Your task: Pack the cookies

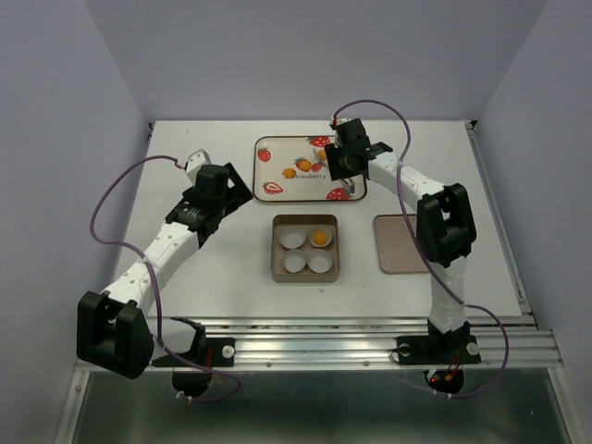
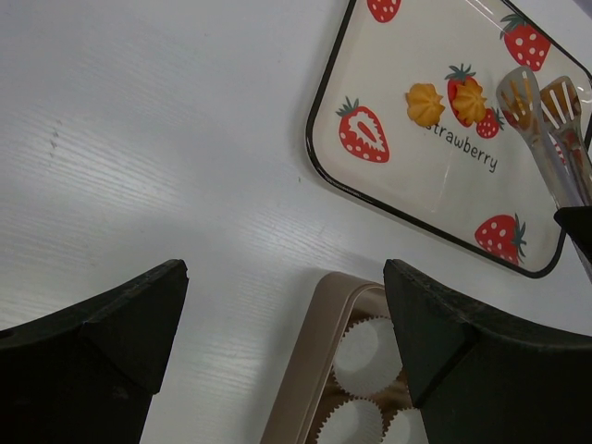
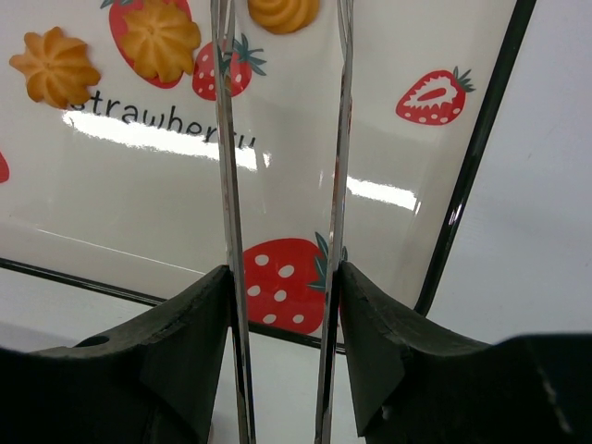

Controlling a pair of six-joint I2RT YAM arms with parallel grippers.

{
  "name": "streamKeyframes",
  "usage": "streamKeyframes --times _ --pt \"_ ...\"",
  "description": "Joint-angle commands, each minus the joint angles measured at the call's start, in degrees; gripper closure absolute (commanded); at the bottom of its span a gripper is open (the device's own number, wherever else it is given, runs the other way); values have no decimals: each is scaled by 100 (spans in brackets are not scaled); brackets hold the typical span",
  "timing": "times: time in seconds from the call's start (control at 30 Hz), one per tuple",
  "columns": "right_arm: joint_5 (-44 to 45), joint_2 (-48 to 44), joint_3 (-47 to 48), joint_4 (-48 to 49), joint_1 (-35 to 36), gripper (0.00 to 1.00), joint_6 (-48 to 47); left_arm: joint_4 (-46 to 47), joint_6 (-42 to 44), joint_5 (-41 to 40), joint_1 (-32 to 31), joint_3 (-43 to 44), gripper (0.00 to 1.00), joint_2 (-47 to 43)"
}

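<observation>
Two cookies (image 2: 425,104) (image 2: 469,100) lie side by side on the strawberry-print tray (image 1: 277,185); in the right wrist view they are at the top left (image 3: 55,65) (image 3: 160,37). A third cookie (image 3: 282,11) sits between the spread tips of the metal tongs (image 3: 225,139), which my right gripper (image 3: 282,277) is shut on over the tray's near right corner. One cookie (image 1: 319,239) rests in a paper cup inside the square tin (image 1: 276,252). My left gripper (image 2: 287,305) hangs open and holds nothing, above the table at the tin's far left corner (image 2: 342,296).
Three white paper cups (image 1: 294,240) in the tin hold nothing. The tin's flat lid (image 1: 400,243) lies to its right, under the right arm. The tray stands behind the tin at the table's back.
</observation>
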Motion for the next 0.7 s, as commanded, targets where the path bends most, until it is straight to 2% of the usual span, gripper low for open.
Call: streamKeyframes --times 0.0,0.47,0.67 --pt "-1 101 403 248 -51 46 8 86 123 -90 56 306 1 1" --pt "26 146 447 231 -51 51 122 86 141 -3 83 341 1 62" --pt "8 32 342 240 -51 59 122 86 150 -11 92 315 1 10"
